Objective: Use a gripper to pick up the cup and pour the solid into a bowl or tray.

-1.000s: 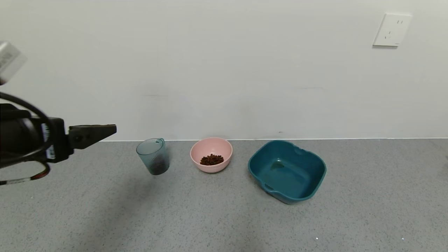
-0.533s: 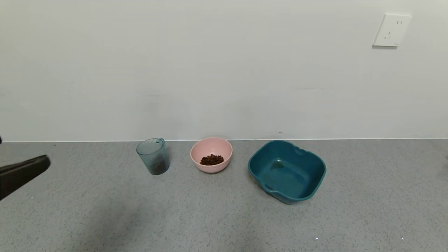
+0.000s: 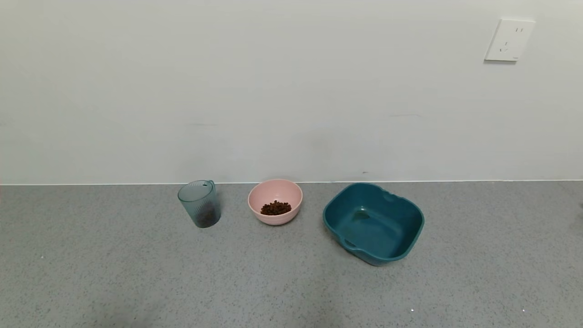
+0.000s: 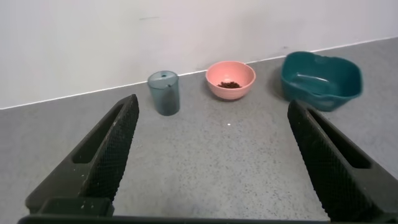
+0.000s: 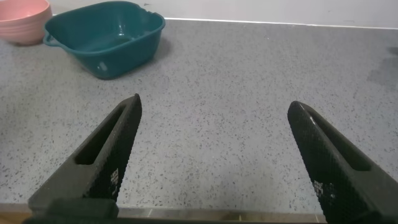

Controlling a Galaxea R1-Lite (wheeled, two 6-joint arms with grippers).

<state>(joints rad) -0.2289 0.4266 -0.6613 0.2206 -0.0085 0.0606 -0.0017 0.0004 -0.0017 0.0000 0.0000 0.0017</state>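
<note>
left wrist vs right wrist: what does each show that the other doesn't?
Only the left wrist view shows the cup, upright on the counter, the pellets inside the pink bowl, and the open left pincer.

Only the right wrist view shows the open right pincer over bare grey counter.

Both show the teal tub and the pink bowl, which the right wrist view crops at its edge.

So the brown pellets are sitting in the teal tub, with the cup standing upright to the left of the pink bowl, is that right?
Not quite. The brown pellets sit in the pink bowl, not the teal tub, whose inside shows no pellets in the head view. The rest holds: the cup stands upright to the left of the pink bowl.
</note>
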